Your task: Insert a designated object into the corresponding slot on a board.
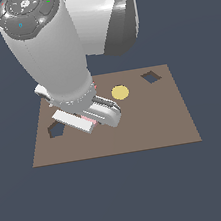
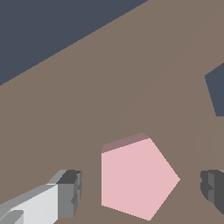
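Observation:
The light pink pentagon piece (image 2: 135, 177) lies flat on the brown board (image 2: 109, 78). My gripper (image 2: 141, 189) is open and straddles it, with one fingertip (image 2: 70, 192) and the other (image 2: 212, 186) on either side, neither touching it. In the exterior view only a sliver of the pink piece (image 1: 87, 119) shows under the gripper (image 1: 89, 120). The dark pentagon slot (image 1: 56, 129) is close by, toward the exterior view's left; part of the slot (image 2: 217, 89) shows at the wrist view's edge.
A yellow disc (image 1: 120, 92) lies on the board (image 1: 145, 127) beside the arm. A dark square hole (image 1: 151, 77) is at the board's far corner on the exterior view's right. The arm's bulk hides the board's far left part.

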`<act>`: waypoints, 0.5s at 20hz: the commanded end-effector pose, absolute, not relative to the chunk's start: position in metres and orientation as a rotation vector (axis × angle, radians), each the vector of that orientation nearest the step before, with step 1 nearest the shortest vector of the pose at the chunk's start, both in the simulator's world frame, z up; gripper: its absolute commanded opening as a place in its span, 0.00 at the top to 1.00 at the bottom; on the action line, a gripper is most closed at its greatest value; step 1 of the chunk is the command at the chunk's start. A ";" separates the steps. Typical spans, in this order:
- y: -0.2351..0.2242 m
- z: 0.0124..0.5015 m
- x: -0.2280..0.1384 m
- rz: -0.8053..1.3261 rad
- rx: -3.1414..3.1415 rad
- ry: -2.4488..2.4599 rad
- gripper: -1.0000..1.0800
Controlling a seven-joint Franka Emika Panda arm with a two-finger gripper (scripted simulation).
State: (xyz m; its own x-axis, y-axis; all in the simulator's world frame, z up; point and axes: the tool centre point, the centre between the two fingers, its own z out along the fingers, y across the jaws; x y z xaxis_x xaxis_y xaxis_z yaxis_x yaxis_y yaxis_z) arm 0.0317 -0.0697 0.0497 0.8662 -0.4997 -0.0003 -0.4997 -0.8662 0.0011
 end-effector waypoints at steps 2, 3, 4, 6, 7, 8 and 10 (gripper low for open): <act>-0.070 0.044 0.032 -0.001 3.034 -0.814 0.04; -0.070 0.040 0.032 -0.001 3.034 -0.815 0.04; -0.070 0.037 0.032 0.000 3.033 -0.816 0.04; -0.069 0.032 0.032 0.000 3.033 -0.817 0.04; -0.069 0.030 0.032 0.000 3.033 -0.817 0.04; -0.069 0.030 0.032 0.000 3.033 -0.817 0.04; -0.069 0.030 0.032 0.000 3.033 -0.817 1.00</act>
State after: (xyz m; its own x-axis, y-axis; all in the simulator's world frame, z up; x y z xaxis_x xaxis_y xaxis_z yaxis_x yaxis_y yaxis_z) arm 0.0314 -0.0689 0.0307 0.8650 -0.5018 -0.0007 -0.5018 -0.8650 0.0002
